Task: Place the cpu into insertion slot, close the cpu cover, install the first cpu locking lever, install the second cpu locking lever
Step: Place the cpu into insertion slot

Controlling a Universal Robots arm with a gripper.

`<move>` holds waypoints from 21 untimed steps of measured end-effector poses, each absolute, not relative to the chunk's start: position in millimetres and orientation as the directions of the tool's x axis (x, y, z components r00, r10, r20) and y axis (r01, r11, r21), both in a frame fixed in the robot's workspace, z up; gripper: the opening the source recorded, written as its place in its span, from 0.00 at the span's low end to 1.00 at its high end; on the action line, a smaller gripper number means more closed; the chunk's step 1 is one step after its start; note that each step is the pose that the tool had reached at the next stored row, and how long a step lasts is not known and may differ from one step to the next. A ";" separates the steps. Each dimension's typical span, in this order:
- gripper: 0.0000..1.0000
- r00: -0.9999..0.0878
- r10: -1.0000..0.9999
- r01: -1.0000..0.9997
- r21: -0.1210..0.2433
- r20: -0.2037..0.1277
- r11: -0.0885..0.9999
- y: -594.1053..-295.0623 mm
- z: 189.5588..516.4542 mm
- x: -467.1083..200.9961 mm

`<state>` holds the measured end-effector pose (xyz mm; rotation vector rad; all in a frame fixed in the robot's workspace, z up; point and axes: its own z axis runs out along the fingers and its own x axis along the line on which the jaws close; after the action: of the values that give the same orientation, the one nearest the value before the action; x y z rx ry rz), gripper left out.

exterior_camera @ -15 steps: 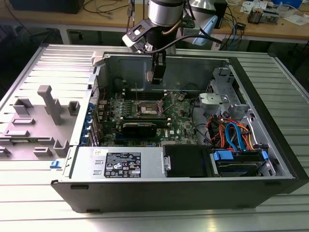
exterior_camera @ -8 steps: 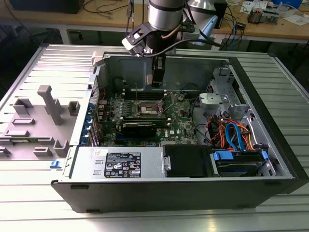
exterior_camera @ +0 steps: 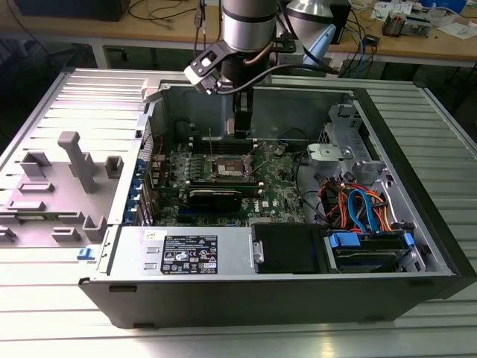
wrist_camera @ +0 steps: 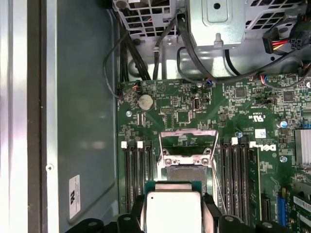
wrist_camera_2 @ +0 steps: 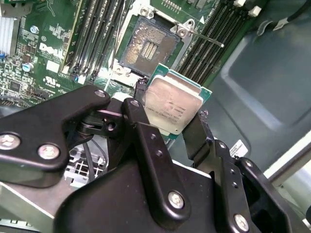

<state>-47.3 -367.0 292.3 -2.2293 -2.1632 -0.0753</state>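
My gripper (exterior_camera: 240,128) hangs inside the open computer case, just behind the insertion slot (exterior_camera: 229,168) on the green board. Its black fingers (wrist_camera_2: 142,112) are shut on the cpu (wrist_camera_2: 172,108), a flat silver-topped chip with a green edge, held by two opposite sides. In both wrist views the cpu (wrist_camera: 173,208) sits a short way off the insertion slot (wrist_camera: 187,174), whose dark centre (wrist_camera_2: 144,46) lies bare. The cpu cover (wrist_camera: 188,141), a thin silver frame, stands flipped up at the socket's far side. A thin locking lever (wrist_camera_2: 206,38) sticks out beside the socket.
Black memory slots (wrist_camera: 136,170) flank the socket on both sides. A metal drive cage (exterior_camera: 350,160) with orange and blue cables (exterior_camera: 361,209) fills the exterior view's right. The power supply (exterior_camera: 186,252) lies at the front. The grey case wall (wrist_camera: 82,121) runs close by.
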 end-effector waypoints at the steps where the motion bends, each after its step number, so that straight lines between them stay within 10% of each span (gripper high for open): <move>1: 0.55 0.030 0.998 0.999 0.011 0.059 -0.030 -367.7 291.3 -47.9; 21: 0.55 0.028 0.999 0.998 0.047 0.018 -0.029 -370.5 282.1 -52.9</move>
<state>-52.9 -370.5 282.1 -2.2674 -2.2043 -0.0726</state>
